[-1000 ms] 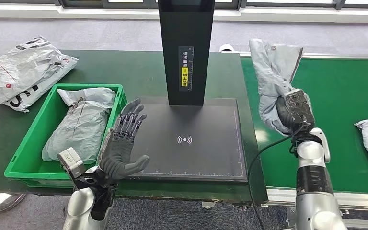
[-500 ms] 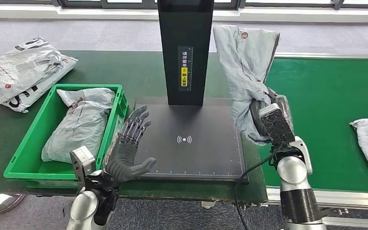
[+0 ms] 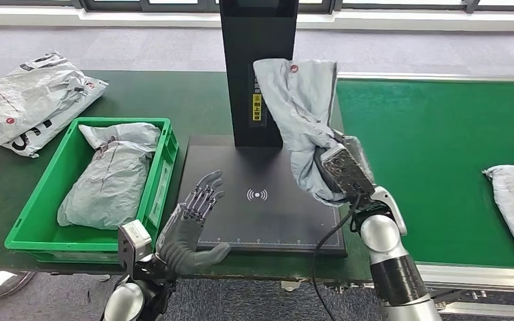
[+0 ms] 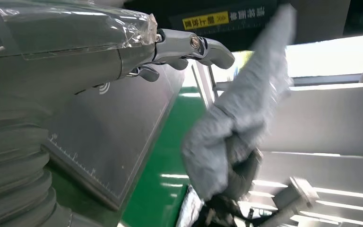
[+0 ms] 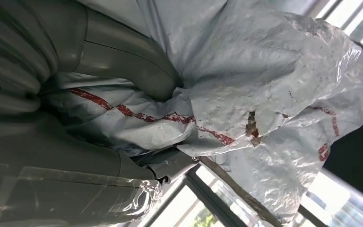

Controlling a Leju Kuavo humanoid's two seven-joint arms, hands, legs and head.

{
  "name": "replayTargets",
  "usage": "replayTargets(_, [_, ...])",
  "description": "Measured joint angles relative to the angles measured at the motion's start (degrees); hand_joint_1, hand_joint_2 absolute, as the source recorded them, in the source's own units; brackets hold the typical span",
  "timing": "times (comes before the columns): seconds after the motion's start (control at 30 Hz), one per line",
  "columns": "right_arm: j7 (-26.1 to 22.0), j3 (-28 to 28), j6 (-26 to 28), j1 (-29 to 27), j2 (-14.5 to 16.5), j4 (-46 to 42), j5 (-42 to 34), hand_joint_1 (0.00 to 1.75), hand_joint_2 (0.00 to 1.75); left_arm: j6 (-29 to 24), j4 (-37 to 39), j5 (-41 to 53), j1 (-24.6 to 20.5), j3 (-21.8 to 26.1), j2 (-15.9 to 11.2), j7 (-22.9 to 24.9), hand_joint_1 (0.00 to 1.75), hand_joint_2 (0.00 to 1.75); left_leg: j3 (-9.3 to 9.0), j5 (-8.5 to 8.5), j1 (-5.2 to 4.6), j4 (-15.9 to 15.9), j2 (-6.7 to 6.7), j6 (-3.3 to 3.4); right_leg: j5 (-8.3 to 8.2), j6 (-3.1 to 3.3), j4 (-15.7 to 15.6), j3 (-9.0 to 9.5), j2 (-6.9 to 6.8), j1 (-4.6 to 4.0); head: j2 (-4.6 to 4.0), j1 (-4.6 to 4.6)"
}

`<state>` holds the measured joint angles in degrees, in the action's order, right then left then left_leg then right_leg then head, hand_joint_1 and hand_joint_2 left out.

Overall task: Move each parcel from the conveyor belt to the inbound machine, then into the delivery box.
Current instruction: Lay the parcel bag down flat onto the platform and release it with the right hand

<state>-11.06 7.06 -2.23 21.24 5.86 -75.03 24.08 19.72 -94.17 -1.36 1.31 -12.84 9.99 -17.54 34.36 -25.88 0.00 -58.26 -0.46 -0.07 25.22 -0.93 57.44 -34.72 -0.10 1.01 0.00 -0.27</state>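
Right hand, gripping a grey parcel, has swung it from the conveyor belt over the inbound machine, ready for scanning; left hand waits open.

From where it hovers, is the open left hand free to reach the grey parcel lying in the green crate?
Probably yes: the left hand holds nothing, and the crate beside it is open-topped, with nothing over the parcel.
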Motion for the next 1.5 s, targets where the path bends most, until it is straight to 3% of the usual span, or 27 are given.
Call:
replayTargets(0.2, [0.0,4.7,1.2,4.3,1.3,13.5,-0.7,1.73,1.75,-0.3,0.3,-1.5,0.4,-2.5,-1.4,-0.4,0.0,1.75,-0.03,0.02,0.01,0.0,0.01,-0.01,-0.01,0.01,0.0,0.0,-0.02,-0.01,0.0,0.0])
replayTargets(0.33, [-0.7,6.3,0.2,7.7,2.5,24.5,-2.3,0.04,1.75,-0.6,0.9,-2.5,0.5,-4.0,-2.6,-0.9,0.0,1.75,-0.04,0.03,0.01,0.0,-0.02,-0.01,-0.01,0.01,0.0,0.01,-0.03,-0.01,0.0,-0.01])
replayTargets(0.53, [-2.3,8.0,-1.9,10.7,3.9,36.5,-3.3,0.0,1.75,-1.1,2.9,-3.9,0.4,-5.4,-4.6,-2.7,0.0,1.75,-0.04,0.02,0.01,0.0,-0.03,-0.01,0.0,0.01,0.0,0.0,-0.02,-0.01,0.0,0.0])
replayTargets(0.77, [-2.4,9.3,-3.5,13.3,4.8,42.9,-3.3,0.0,1.75,-1.8,5.4,-5.2,-1.0,-5.7,-6.2,-3.8,0.0,1.75,-0.06,0.02,0.01,0.0,0.02,-0.01,0.0,0.02,0.0,-0.01,0.01,-0.01,0.0,0.01])
replayTargets(1.37, [-4.0,12.5,-6.8,15.5,5.8,47.0,-2.3,0.0,1.75,-1.8,7.1,-5.2,-2.3,-5.7,-6.3,-4.1,0.0,1.75,-0.16,0.02,0.01,0.0,0.14,-0.02,-0.02,0.02,0.0,0.02,0.14,-0.01,0.0,0.01])
replayTargets(1.5, [-6.4,13.0,-6.6,15.4,5.8,46.6,-2.0,0.0,1.75,-2.0,7.2,-5.1,-2.3,-5.7,-6.2,-4.1,0.0,1.75,-0.16,0.02,0.01,0.0,0.14,-0.02,-0.02,0.02,0.0,0.03,0.14,-0.01,0.0,0.0])
